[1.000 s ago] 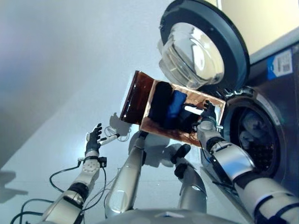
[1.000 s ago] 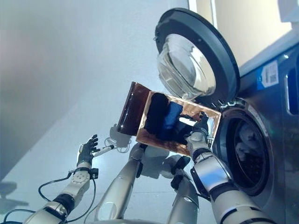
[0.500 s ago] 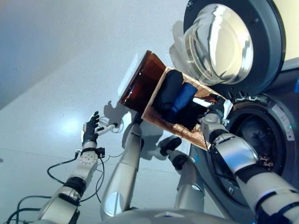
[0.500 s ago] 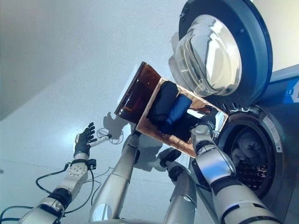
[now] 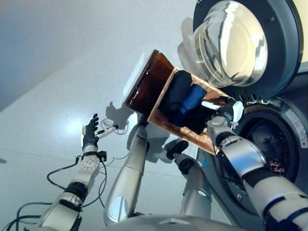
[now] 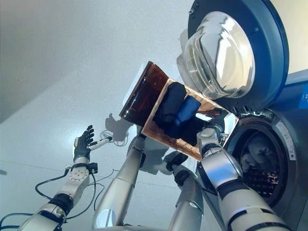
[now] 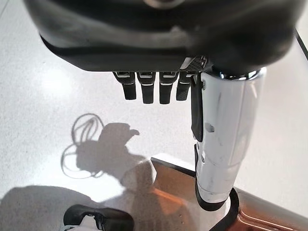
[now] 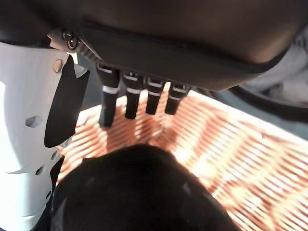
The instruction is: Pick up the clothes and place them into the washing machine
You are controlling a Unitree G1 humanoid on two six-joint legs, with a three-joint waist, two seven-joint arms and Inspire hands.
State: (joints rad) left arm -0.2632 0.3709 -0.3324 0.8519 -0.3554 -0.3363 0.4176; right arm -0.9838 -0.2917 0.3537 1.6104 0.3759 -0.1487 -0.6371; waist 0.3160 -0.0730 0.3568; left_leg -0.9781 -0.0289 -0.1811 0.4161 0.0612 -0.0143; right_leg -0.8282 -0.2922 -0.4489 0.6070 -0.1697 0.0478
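A white label (image 5: 301, 129) is showing on the washing machine (image 5: 284, 159) front at the right edge, and a blue sticker (image 6: 304, 96) above it; neither can be read.

The clothes (image 5: 185, 103) are lying as dark bundles, one black and one bright blue (image 5: 191, 98), inside an amber, slatted laundry basket (image 5: 144, 89) that is sitting on the floor just left of the machine, with its far end beside the drum opening (image 5: 269, 142). More pale laundry (image 6: 260, 154) is lying in the drum. The round door (image 5: 240, 43) with its glass bowl is standing open above the basket.

The right hand (image 5: 226, 111) is reaching over the basket's right end, next to the drum opening. In the right wrist view its fingers (image 8: 126, 96) are hanging straight and relaxed over the basket slats, just above a black garment (image 8: 139, 192), gripping nothing.

The left hand (image 5: 90, 134) is hovering over the bare floor (image 5: 43, 125), well left of the basket, with fingers (image 7: 150, 91) straight and spread, holding nothing.
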